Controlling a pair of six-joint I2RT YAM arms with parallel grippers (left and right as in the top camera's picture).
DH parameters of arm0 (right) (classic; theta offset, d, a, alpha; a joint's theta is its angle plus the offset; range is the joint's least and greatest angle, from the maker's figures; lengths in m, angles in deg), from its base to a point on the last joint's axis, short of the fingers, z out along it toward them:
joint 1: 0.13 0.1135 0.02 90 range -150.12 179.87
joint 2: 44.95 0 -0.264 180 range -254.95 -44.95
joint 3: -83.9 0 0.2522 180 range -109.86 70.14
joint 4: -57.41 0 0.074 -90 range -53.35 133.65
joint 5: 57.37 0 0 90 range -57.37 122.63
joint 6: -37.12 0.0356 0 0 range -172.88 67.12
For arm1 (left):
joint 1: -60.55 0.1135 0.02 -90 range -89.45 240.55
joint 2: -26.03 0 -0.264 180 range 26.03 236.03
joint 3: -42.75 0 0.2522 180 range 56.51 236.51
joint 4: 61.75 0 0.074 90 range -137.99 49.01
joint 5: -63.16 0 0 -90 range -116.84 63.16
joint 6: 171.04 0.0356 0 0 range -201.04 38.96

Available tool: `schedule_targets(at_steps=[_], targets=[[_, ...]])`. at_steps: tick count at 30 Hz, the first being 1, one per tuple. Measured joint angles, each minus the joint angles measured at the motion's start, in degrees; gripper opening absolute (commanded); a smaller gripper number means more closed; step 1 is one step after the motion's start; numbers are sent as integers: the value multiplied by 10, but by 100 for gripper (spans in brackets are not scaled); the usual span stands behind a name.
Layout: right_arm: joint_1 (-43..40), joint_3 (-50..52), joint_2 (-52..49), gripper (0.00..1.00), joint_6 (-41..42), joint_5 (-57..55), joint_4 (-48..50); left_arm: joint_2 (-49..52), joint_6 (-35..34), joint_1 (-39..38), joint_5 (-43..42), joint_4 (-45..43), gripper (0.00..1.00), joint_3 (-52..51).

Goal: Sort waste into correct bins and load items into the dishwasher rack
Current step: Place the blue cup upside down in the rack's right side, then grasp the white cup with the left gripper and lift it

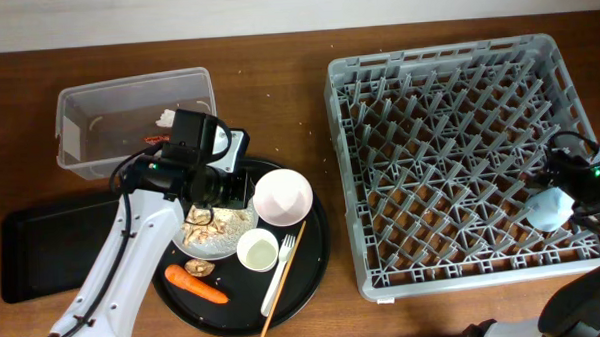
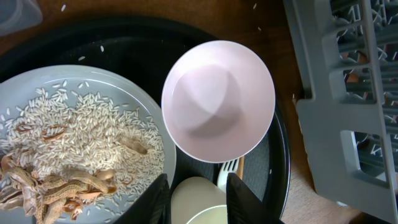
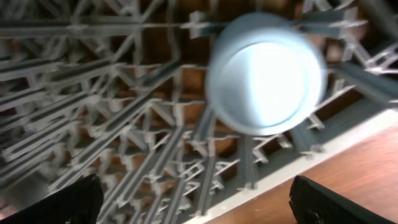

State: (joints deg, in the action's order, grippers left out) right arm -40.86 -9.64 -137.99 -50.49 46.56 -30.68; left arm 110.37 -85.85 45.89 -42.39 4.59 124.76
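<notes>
My left gripper (image 1: 224, 196) (image 2: 198, 200) is open and empty, hovering over the white plate (image 1: 232, 219) (image 2: 93, 93) of rice and shredded food (image 2: 74, 149). The small white cup (image 1: 258, 252) (image 2: 196, 205) shows between its fingers, below them. The white bowl (image 1: 283, 196) (image 2: 217, 99), white fork (image 1: 285, 264), chopsticks (image 1: 277, 299), orange carrot (image 1: 196, 284) and brown lump (image 1: 198, 266) lie on the round black tray (image 1: 313, 258). My right gripper (image 1: 571, 191) (image 3: 199, 202) is open above the light blue cup (image 1: 548, 208) (image 3: 266, 74), which sits upside down in the grey dishwasher rack (image 1: 460, 153) (image 3: 124, 124).
The clear tub (image 1: 128, 124) stands at the back left with a white tissue (image 1: 164, 117) and a bit of red wrapper (image 1: 155, 142) inside. The shallow black rectangular tray (image 1: 53, 247) lies left of the round tray. The rack's wall (image 2: 336, 112) stands right of the bowl.
</notes>
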Motion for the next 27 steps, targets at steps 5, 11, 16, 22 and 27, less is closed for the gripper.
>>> schedule_targets(at_steps=[5,11,16,22,27], targets=[[0,0,5,98,-54,118,-45,0,-2,0,0,3,48,0],[100,-2,156,98,-107,177,-82,0,-2,0,2,70,49,0],[285,-3,194,98,-101,170,-99,0,-2,0,2,158,49,0],[450,-2,177,98,51,8,-99,0,-2,0,2,154,40,-49],[492,-2,177,98,101,-48,-95,0,-2,0,19,131,40,-88]])
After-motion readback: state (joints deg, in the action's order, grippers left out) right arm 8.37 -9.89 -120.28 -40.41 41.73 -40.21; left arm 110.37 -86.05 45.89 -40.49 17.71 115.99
